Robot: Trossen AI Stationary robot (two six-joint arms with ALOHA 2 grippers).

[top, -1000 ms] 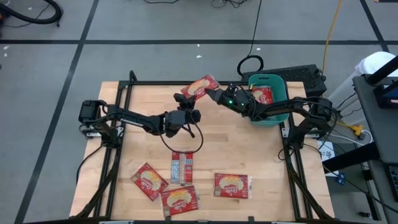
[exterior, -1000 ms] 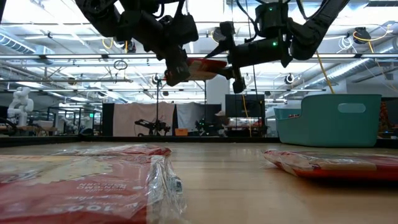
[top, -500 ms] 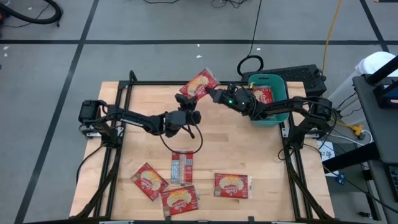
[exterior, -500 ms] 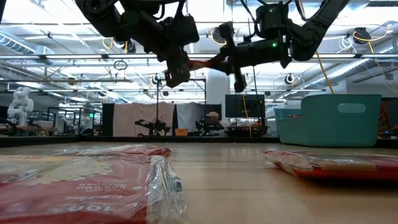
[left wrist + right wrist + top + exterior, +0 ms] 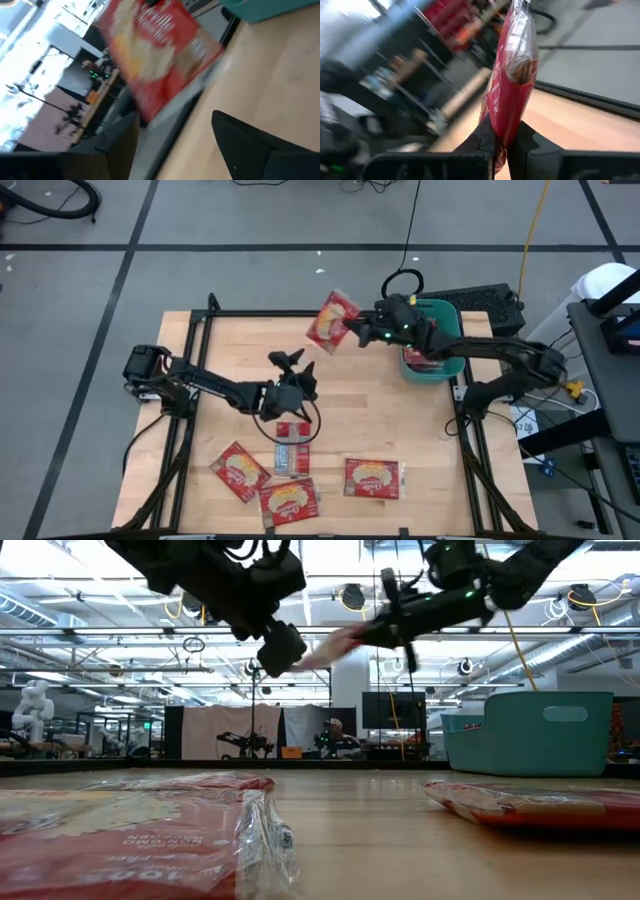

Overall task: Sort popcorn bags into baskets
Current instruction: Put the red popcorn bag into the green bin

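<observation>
A red popcorn bag (image 5: 332, 320) hangs high above the table's far edge, and my right gripper (image 5: 353, 335) is shut on it. The left wrist view shows this bag (image 5: 155, 55) ahead of my left gripper (image 5: 175, 145). My left gripper (image 5: 292, 362) stands open near the table's middle, apart from the bag. The teal basket (image 5: 450, 315) sits at the far right, partly under my right arm, with a red bag (image 5: 420, 360) inside. Three more red bags (image 5: 240, 471) (image 5: 289, 500) (image 5: 372, 477) and one silver-side-up bag (image 5: 292, 448) lie flat near the front edge. My right gripper pinches the bag's end nearest the basket (image 5: 501, 131) between its two fingers. The fingers come in roughly level from the table's right side. The bag is lifted clear of the table and sticks out beyond the fingertips, turned partly on edge.
Black frame rails (image 5: 200, 360) run along the table's left, far and right sides. In the low view a bag (image 5: 150, 830) lies close at the front left and another (image 5: 530, 802) at the right. The wood between the basket and the front bags (image 5: 380, 410) is bare.
My right gripper has shut on the bag that my left gripper held up. My left gripper has opened, let go and drawn back toward the near edge. My right gripper has carried the bag slightly toward the basket, and the bag has turned more on edge.
</observation>
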